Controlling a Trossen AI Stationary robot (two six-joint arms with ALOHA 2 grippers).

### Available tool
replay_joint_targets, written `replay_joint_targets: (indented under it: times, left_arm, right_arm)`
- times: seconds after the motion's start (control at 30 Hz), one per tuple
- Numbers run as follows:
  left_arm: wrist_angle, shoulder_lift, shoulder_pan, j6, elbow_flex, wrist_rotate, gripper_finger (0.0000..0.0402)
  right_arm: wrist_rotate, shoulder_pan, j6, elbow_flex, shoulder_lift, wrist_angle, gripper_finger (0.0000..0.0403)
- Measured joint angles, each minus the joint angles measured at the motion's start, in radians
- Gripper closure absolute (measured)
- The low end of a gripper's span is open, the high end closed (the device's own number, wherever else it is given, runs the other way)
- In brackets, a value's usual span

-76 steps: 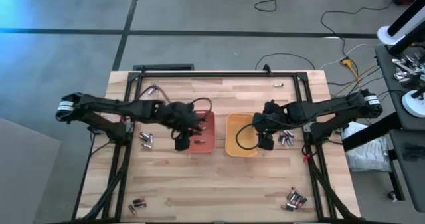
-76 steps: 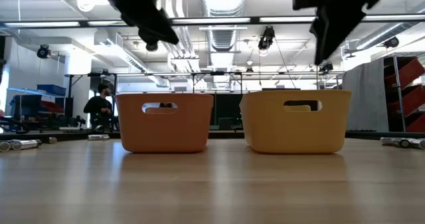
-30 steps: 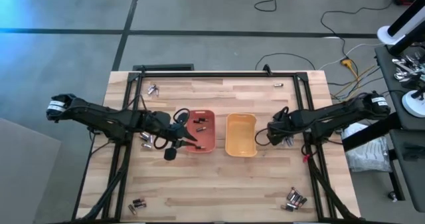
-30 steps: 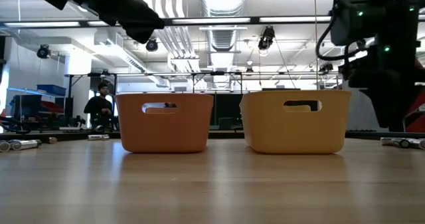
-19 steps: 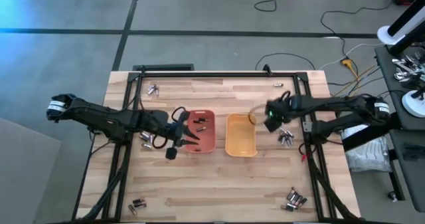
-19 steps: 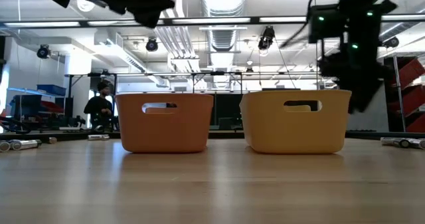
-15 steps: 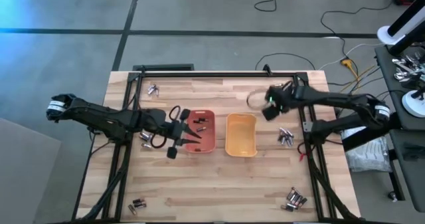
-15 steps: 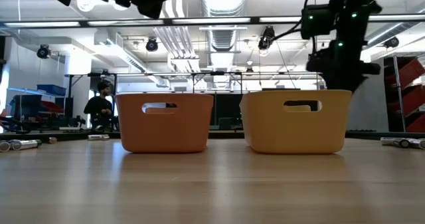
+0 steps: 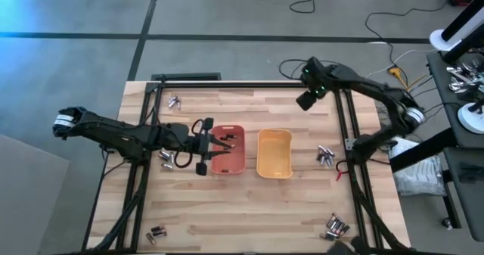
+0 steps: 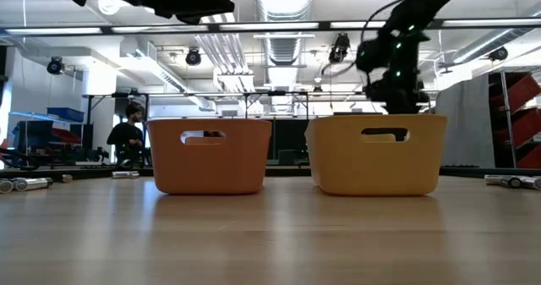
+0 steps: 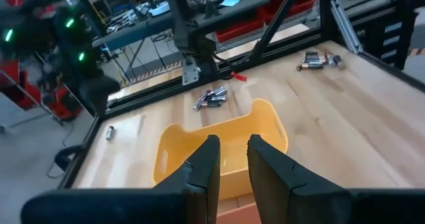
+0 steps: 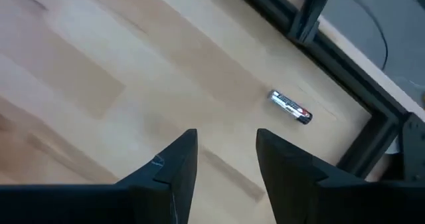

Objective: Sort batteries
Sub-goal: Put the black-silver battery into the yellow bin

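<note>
The right tool [image 12: 226, 161] is hovering with fingers parted and empty near a lone battery [image 12: 290, 107] at the bench's [image 9: 249, 202] far edge — it should centre over the cell, descending squarely. The left tool [image 11: 230, 159] (narrowly parted, empty) is hanging over the orange tray [image 9: 236, 161]. The battery's type is unreadable.

Two dark fingers [image 11: 206, 167] rise from the bottom of the frame, slightly parted, with nothing between them. Just beyond them a yellow tray [image 11: 269, 121] sits on the wooden tabletop [image 11: 372, 117]. Batteries [image 11: 211, 98] lie behind the tray, more [image 11: 319, 60] at upper right, one [image 11: 110, 132] at left.
</note>
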Motion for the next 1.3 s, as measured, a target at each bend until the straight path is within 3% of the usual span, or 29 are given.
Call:
replay_joint_targets:
  times: [0.17, 0.3, 0.47, 0.6, 0.87, 1.3]
  left_arm:
    - [-0.009, 0.000, 0.001, 0.022, 0.000, -0.026, 0.0343]
    - [-0.031, 0.000, 0.002, 0.022, 0.000, -0.043, 0.0343]
    - [-0.063, 0.000, 0.002, 0.004, 0.000, -0.043, 0.0343]
    - [-0.063, 0.000, 0.001, 0.017, 0.000, -0.043, 0.0343]
    - [-0.059, 0.000, 0.007, 0.022, 0.000, -0.044, 0.0343]
    - [-0.060, 0.000, 0.017, 0.022, 0.000, -0.044, 0.0343]
  right_arm:
    - [0.033, -0.024, -0.231, 0.118, 0.199, -0.149, 0.0244]
    - [0.090, -0.042, -0.378, 0.153, 0.314, -0.168, 0.0236]
    - [0.106, -0.083, -0.490, 0.192, 0.397, -0.167, 0.0229]
    - [0.204, -0.108, -0.565, 0.214, 0.438, -0.165, 0.0233]
    - [0.268, -0.121, -0.557, 0.222, 0.480, -0.164, 0.0254]
    - [0.255, -0.122, -0.562, 0.222, 0.545, -0.105, 0.0275]
